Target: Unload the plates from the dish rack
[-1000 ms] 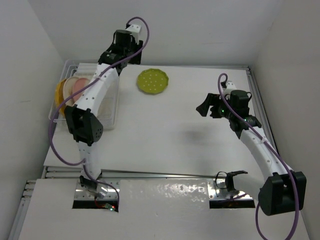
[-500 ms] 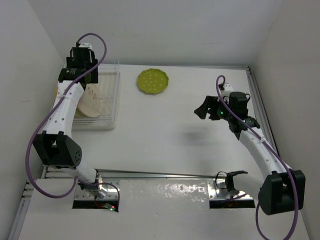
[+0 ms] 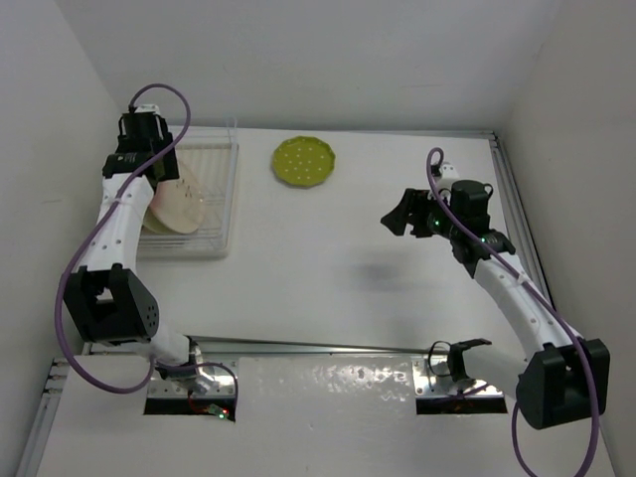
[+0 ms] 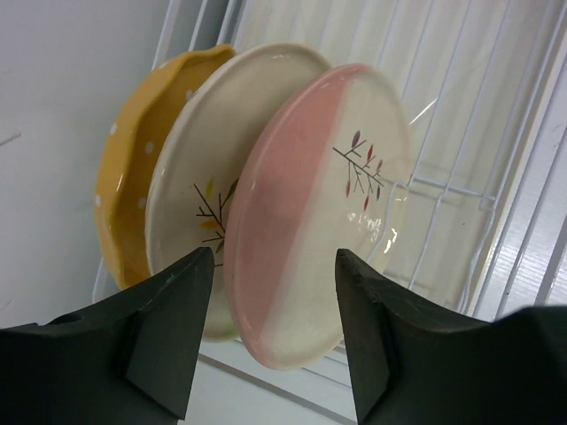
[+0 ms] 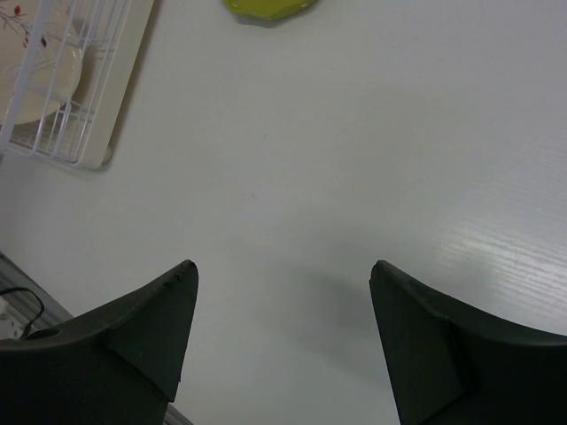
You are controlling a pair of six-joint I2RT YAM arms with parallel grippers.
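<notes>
Three plates stand on edge in the dish rack (image 4: 496, 177), at the table's far left: orange-yellow plate (image 4: 133, 177), cream plate (image 4: 199, 186), and pink plate (image 4: 328, 195) nearest my left wrist camera. The lime green plate (image 3: 304, 161) lies flat on the table, apart from the rack.

Left gripper (image 4: 273, 266): fingers spread astride the pink plate's near rim, pinching nothing. Right gripper (image 5: 283, 274): spread, empty, over bare table.

I judge the plates stiff, glazed, slippery and chip-prone, so I would grip the pink one by its rim. The fingers hide where it sits in the slots, and I cannot tell whether they touch it.
</notes>
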